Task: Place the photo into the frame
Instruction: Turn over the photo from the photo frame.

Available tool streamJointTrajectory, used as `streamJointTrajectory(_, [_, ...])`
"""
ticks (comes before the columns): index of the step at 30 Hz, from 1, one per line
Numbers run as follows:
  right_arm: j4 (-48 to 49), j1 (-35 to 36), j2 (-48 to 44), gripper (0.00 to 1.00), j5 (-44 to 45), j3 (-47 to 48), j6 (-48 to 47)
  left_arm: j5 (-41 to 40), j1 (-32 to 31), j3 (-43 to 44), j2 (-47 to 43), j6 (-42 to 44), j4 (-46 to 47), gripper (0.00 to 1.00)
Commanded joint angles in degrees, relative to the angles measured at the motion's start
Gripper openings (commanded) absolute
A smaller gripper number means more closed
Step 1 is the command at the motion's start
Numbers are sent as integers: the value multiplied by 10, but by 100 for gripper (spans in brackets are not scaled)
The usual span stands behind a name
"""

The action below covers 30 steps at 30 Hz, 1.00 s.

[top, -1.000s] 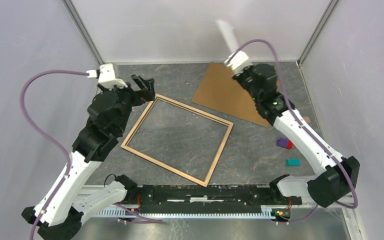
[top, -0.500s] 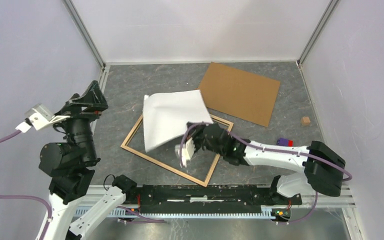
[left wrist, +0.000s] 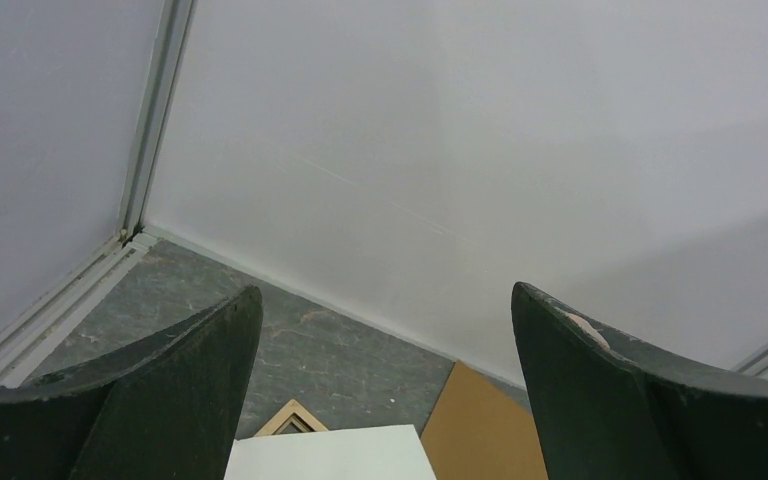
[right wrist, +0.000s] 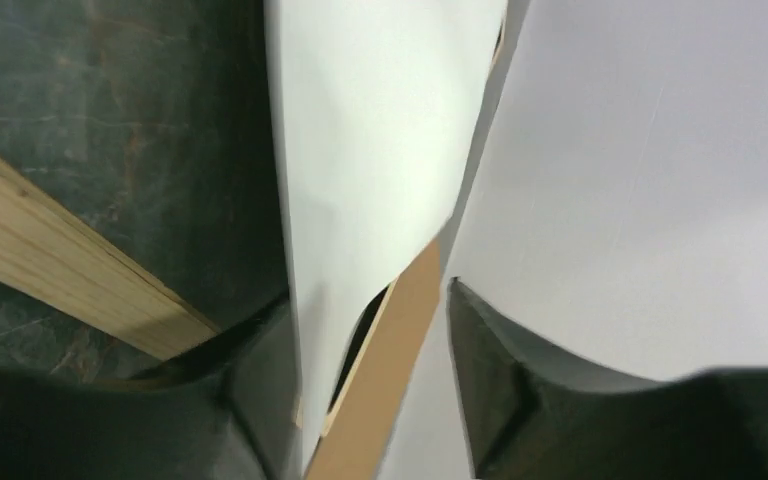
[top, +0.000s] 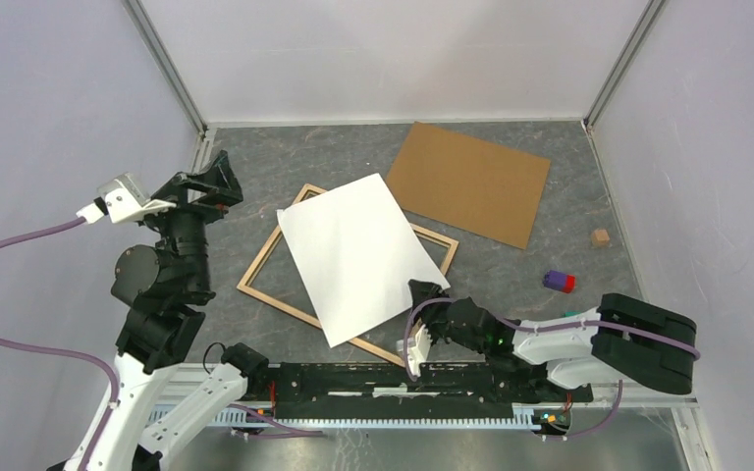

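The left gripper hangs raised, jaws spread wide with nothing between them. Below them only a corner of the photo shows, cut off by the view's edge. The photo lies white back up, askew over the frame, so its picture and much of the rails are hidden. The right gripper has its jaws parted around the photo's near edge; whether they touch it cannot be made out.

One photo, one frame, one board, a few blocks.

Place: we saw a robot laboratory cell.
Walls: we found plain white panels in metal posts.
Base: a left arm and a right arm were bolted at a grey table.
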Motion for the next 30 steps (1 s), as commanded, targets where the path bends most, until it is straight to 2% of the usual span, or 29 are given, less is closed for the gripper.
streamJointTrajectory(1, [50, 3, -51, 67, 68, -13, 37, 17, 5, 0, 8, 2, 18, 100])
streamJointTrajectory(4, [4, 8, -85, 76, 122, -12, 121, 23, 5, -1, 14, 0, 18, 100])
streamJointTrajectory(6, [-18, 8, -129, 98, 147, -16, 196, 30, 5, 2, 19, -3, 16, 100])
streamJointTrajectory(8, [-67, 8, -164, 98, 165, 3, 311, 35, 5, 3, 22, -3, 14, 100])
streamJointTrajectory(11, [-165, 8, -195, 98, 129, 34, 481, 38, 4, 4, 28, -4, 13, 100])
streamJointTrajectory(17, [-363, 8, -193, 98, 160, 123, 853, 51, 5, 8, 41, -5, 8, 100])
streamJointTrajectory(21, [-451, 5, -198, 98, 142, 150, 988, 56, 4, 8, 47, -8, 6, 100])
streamJointTrajectory(25, [-469, -14, -224, 98, 180, 139, 1200, 69, 6, 11, 51, -16, 2, 100])
streamJointTrajectory(28, [-439, -59, -256, 98, 173, 107, 1301, 75, 6, 14, 55, -18, -3, 100])
streamJointTrajectory(30, [-404, -115, -275, 98, 138, 78, 1328, 78, 6, 16, 58, -20, -4, 100])
